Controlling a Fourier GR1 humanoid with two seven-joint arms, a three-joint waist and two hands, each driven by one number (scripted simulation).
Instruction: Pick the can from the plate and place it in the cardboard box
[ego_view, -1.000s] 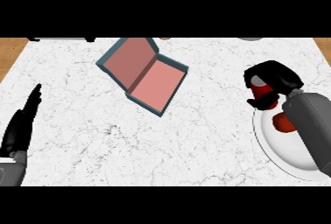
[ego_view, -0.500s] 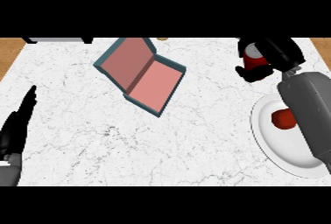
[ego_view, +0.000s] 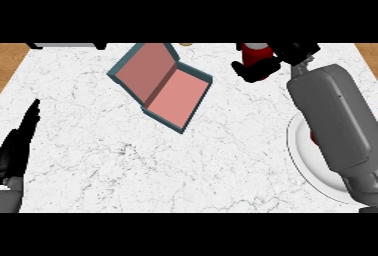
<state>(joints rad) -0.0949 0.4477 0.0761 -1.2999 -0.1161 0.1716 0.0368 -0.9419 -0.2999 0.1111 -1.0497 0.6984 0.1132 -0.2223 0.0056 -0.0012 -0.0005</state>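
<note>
The right hand (ego_view: 253, 73) was curled round the red can (ego_view: 255, 54), holding it near the counter's (ego_view: 148, 175) far edge, towards the right corner; the can was clear of the white plate (ego_view: 297, 150) at the right edge, so the pick looked done; the open cardboard box (ego_view: 164, 86), nearer the middle of the far edge, showed nothing inside; carrying the can across and releasing it were left to do; the left hand (ego_view: 18, 145) rested, fingers straight, at the left edge.

Grey forearms (ego_view: 332, 115), blk hands (ego_view: 18, 145) (ego_view: 252, 71)
</note>
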